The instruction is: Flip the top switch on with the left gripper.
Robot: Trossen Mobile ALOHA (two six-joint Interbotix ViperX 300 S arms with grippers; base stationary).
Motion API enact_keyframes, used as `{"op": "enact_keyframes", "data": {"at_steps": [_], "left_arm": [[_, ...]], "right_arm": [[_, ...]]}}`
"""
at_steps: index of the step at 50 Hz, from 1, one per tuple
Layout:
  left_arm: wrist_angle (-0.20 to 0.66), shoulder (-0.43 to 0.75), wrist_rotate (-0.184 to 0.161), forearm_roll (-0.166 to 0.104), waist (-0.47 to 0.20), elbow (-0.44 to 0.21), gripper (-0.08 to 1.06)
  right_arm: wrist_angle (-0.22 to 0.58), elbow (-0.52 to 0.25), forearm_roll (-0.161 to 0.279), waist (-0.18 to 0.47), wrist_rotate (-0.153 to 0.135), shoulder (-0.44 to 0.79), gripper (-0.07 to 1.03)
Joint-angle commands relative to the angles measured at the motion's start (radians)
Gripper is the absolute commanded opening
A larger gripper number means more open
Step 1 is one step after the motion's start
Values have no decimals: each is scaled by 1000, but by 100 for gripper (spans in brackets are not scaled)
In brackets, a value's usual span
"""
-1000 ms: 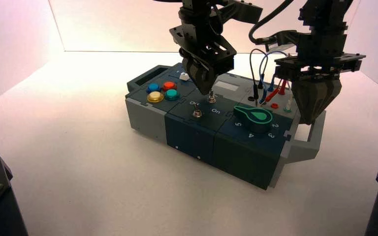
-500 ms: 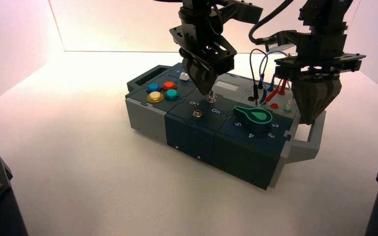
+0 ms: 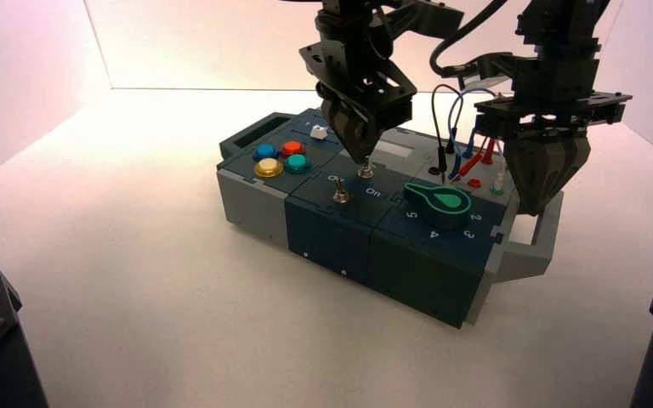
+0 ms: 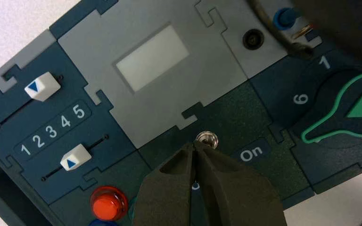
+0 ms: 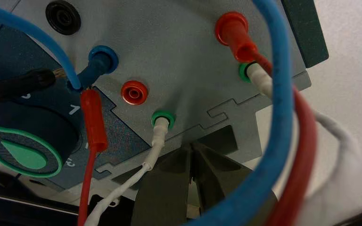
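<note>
Black and pointing down, the left gripper (image 3: 363, 155) is hanging over the middle of the box (image 3: 332, 229) in the high view, its clenched tips just above the top switch (image 3: 362, 172), which is standing behind a second toggle (image 3: 338, 196). Off at the box's wired end, the right gripper (image 3: 541, 204) is waiting, fingers pressed together.

From the left wrist, the closed fingertips (image 4: 188, 157) are meeting at the top switch's (image 4: 206, 138) metal tip, beside the "On" label (image 4: 251, 153).

From the right wrist, the right gripper's (image 5: 192, 153) fingers are sitting together below the jacks (image 5: 135, 92).
</note>
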Motion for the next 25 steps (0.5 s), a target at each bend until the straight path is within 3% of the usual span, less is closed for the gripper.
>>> {"op": "enact_keyframes", "data": {"at_steps": [1,6,15,19,25], "left_arm": [[-3,-9,-3,-9,-29,-28,-3],[-2,-9,-6,-21,-43,-26,-3],[-6,0,-8,-17,-49,-21,-3],[-9,-5,-8,-2,-17,-21,-3],[35,-63,-8,0,32,-6,-3]], "right_arm": [[-11,-12,3,3,-2,3,-2],[-9,-12,2,3,-2,3,-2],[-9,-12,2,3,-3,3,-2],[-9,-12,2,3,-2,3,-2],[-11,-9,2,3,-2,6,-2]]}}
